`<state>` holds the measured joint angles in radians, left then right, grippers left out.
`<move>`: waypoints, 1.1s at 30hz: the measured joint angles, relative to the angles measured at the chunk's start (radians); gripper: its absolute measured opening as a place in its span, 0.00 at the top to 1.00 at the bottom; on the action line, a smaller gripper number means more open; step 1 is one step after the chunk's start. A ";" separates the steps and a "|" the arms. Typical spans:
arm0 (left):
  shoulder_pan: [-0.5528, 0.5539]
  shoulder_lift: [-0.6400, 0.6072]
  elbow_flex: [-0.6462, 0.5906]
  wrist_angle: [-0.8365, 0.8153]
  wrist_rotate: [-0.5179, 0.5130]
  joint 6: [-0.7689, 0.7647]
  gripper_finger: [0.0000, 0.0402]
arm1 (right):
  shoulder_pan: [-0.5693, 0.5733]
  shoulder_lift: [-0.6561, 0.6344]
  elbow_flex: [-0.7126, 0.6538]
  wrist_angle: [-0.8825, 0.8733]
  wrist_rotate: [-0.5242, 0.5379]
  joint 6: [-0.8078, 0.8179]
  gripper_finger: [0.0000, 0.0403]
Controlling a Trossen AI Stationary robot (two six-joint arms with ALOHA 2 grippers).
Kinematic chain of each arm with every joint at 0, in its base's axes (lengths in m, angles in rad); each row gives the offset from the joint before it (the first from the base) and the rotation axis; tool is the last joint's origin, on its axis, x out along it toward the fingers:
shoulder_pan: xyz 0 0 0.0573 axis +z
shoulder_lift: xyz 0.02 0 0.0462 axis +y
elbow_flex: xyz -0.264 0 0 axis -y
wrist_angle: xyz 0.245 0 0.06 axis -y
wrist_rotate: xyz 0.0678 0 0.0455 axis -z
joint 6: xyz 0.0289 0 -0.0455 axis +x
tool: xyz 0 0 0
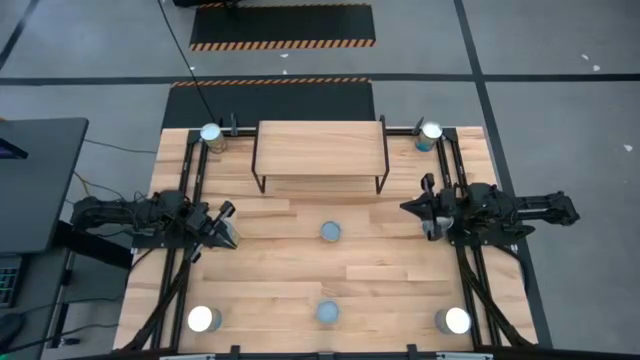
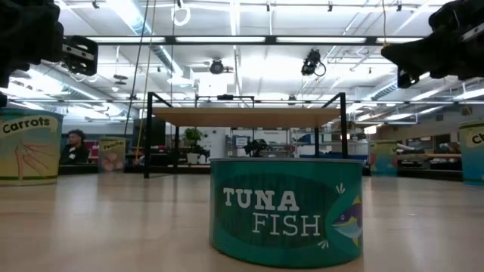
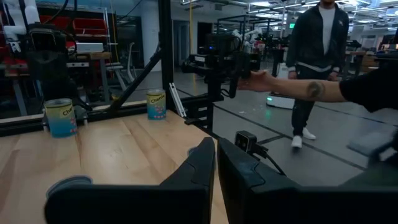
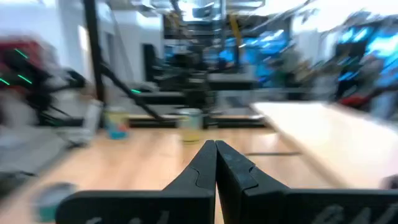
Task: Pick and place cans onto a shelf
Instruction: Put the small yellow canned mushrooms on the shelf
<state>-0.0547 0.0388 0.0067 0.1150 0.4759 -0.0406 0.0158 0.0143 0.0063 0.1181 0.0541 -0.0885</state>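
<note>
None of the cans has reached the shelf (image 1: 321, 147) yet; in the overhead picture its light board, at upper centre, carries nothing we can see. We count eight cans there: silver-topped ones at the far left corner (image 1: 211, 134), the far right corner (image 1: 431, 131), the near left (image 1: 203, 319) and the near right (image 1: 457, 320), plus two duller blue-grey tops, one mid-table (image 1: 330, 232) and one at lower centre (image 1: 328, 312), and one more partly hidden by each gripper. So the whole job is left.

The left gripper (image 1: 226, 224) sits at centre left and the right gripper (image 1: 422, 208) at centre right, both off the boards; each wrist picture shows fingers pressed together on nothing, though the right one is blurred, so we hedge slightly there.

Room is generous: bare planks lie either side of the mid-table can between the grippers. Tighter spots are the corner cans, close to the table edges and the black frame rails, and the shelf's thin wire legs.
</note>
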 joint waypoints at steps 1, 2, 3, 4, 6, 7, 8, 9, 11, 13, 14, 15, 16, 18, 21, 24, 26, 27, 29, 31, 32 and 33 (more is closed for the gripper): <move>0.000 0.000 0.000 0.000 0.000 0.000 0.93 | 0.000 0.000 0.000 0.000 0.010 -0.025 0.98; 0.000 0.000 0.000 0.000 0.000 0.000 0.93 | 0.000 0.000 0.000 0.003 0.030 -0.034 0.98; 0.000 0.000 0.000 0.000 0.000 0.000 0.93 | -0.002 0.000 0.000 0.021 0.079 -0.038 0.98; 0.000 0.000 0.000 0.000 0.000 0.000 0.93 | -0.007 0.000 0.000 0.052 0.145 -0.054 0.98; 0.000 0.000 0.000 0.000 0.000 0.000 0.93 | -0.013 0.002 0.000 0.115 0.245 -0.090 0.98; 0.000 0.000 0.000 0.000 0.000 0.000 0.93 | -0.013 0.003 0.000 0.132 0.263 -0.070 0.98; 0.000 0.000 0.000 0.001 0.000 0.000 0.93 | -0.013 0.004 0.000 0.150 0.266 -0.028 0.98; 0.000 0.000 0.000 0.000 0.000 0.000 0.93 | -0.013 0.004 0.000 0.177 0.265 0.027 0.98; 0.000 0.000 0.000 0.000 0.000 0.000 0.93 | -0.013 0.004 0.000 0.205 0.262 0.129 0.98; 0.000 0.000 0.000 0.000 0.000 0.000 0.93 | -0.013 0.004 0.000 0.222 0.260 0.197 0.98; 0.000 0.000 0.000 0.000 0.000 0.000 0.93 | -0.013 0.004 0.000 0.235 0.260 0.220 0.98; 0.000 0.000 0.000 0.001 0.000 0.000 0.93 | -0.013 0.004 0.000 0.249 0.260 0.234 0.98; 0.000 0.000 0.000 0.000 0.000 0.000 0.93 | -0.014 0.006 0.000 0.281 0.261 0.224 0.98; 0.000 0.000 0.000 0.000 0.000 0.000 0.93 | -0.018 0.004 0.000 0.371 0.270 0.190 0.98; 0.000 0.000 0.000 0.000 0.000 0.000 0.93 | -0.018 0.009 0.000 0.384 0.250 0.162 0.98; 0.000 0.000 0.000 0.000 0.000 0.000 0.93 | -0.015 0.059 0.008 0.369 0.209 0.126 0.98; 0.000 0.000 0.000 0.000 0.000 0.000 0.93 | -0.002 0.139 0.016 0.379 0.198 0.119 0.97; 0.000 0.000 0.000 0.000 0.000 0.000 0.93 | 0.006 0.189 0.025 0.384 0.199 0.119 0.96; 0.000 0.000 0.000 0.000 0.000 0.000 0.93 | 0.027 0.308 0.054 0.422 0.210 0.119 0.94; 0.000 0.000 0.000 0.001 0.000 0.000 0.93 | 0.058 0.442 0.093 0.462 0.214 0.122 0.90; 0.000 0.000 0.000 0.000 0.000 0.000 0.93 | 0.075 0.510 0.116 0.477 0.215 0.122 0.87; 0.000 0.000 0.000 0.000 0.000 0.000 0.93 | 0.093 0.577 0.142 0.485 0.220 0.122 0.85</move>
<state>-0.0547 0.0387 0.0066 0.1155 0.4756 -0.0402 0.1083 0.5916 0.1485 0.6032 0.2744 0.0334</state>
